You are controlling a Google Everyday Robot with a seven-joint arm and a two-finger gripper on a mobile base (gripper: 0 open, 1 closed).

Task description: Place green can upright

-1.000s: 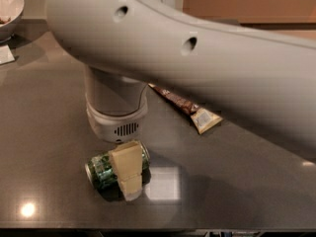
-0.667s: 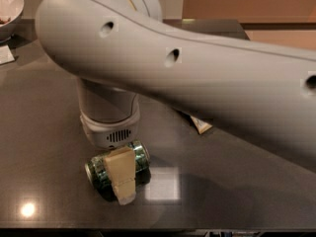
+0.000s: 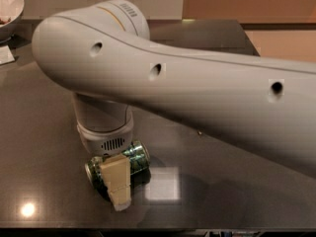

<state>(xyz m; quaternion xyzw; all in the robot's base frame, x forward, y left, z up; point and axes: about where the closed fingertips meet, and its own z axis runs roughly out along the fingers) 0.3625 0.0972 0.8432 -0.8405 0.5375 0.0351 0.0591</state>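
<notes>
- Nearest the camera, the dark, glossy grey table (image 3: pixel 232 196) shows pale patches of reflected light along its front edge.
- Just behind them, the small shiny green can with a leafy pattern and silver rim (image 3: pixel 137 155) lies on its side on the table, its ends pointing left and right.
- The robot's cream-tipped gripper (image 3: pixel 117 177) is down at the can, crossing its middle from the front. I cannot tell whether it is clamped on the can or only set around it.
- The fat white arm (image 3: pixel 197 93) rises from the wrist above the can and sweeps off to the right, hiding much of the table.
- Far left are a white bowl (image 3: pixel 9 9) and a small white card (image 3: pixel 5 55).
- By my judgement the reach is done, while the lift, the turn and the setting upright are all left.
- Against a second ago, the can lies in much the same spot and still sideways. The arm has swung lower and further across, now covering the brown bag that showed behind it.
</notes>
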